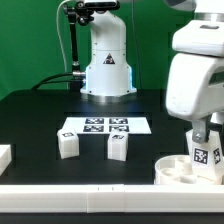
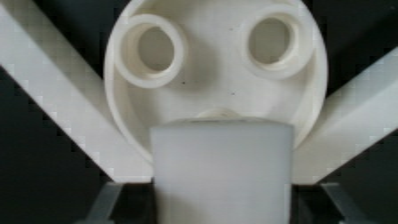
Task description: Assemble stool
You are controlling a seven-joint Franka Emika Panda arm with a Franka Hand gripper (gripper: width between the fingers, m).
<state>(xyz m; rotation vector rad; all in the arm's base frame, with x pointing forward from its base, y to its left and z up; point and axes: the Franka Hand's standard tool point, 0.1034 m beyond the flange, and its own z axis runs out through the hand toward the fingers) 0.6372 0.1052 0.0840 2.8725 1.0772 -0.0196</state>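
The thick round white plastic stool seat (image 1: pixel 176 171) lies at the surface's (image 1: pixel 40 115) near corner on the exterior view's right, round sockets facing up. Just above it hangs a stubby white tagged leg block (image 1: pixel 205 153), pinched in the hand (image 1: pixel 202 136). A second leg block (image 1: pixel 67 143) and third leg block (image 1: pixel 118 145) wait by the marker board (both upright). Lowered off-centre, the leg could catch a socket rim, jam, or shove the seat.

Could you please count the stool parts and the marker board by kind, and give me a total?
Leg blocks: 3
Round seat: 1
Marker board: 1
Total: 5
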